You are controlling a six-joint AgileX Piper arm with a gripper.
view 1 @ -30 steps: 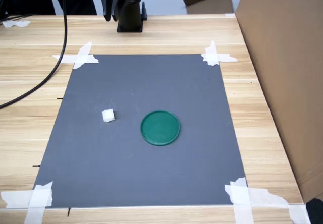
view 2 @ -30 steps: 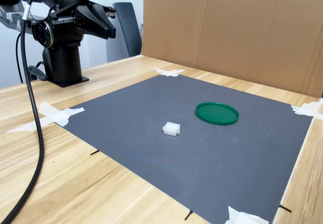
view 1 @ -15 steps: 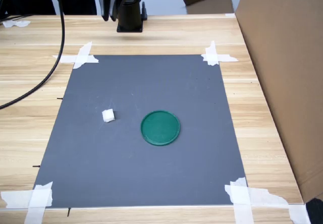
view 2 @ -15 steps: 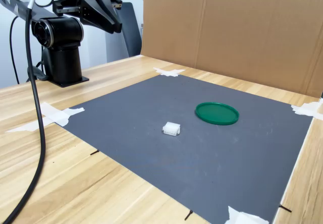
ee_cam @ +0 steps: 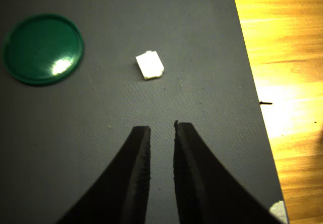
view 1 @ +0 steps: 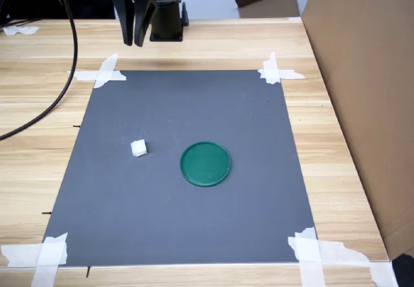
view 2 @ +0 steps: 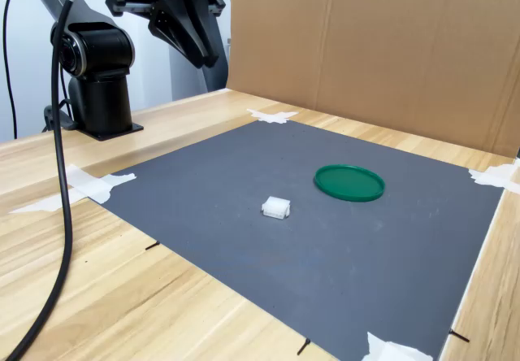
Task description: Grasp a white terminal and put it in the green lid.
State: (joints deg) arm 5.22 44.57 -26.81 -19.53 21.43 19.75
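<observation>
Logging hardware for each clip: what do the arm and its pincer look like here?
The arm is black throughout, with a rounded joint housing on a cylindrical column over a flat square foot. A thick black cable trails from it across the wooden table. The pincer has two long, dark, tapering fingers with ridged inner faces. No markings are readable.

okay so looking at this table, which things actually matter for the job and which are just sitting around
Part of the job:
white terminal
green lid
tool, raised well above the table, holding nothing

Just lying about:
grey mat
tape strips
cardboard sheet
black cable
</observation>
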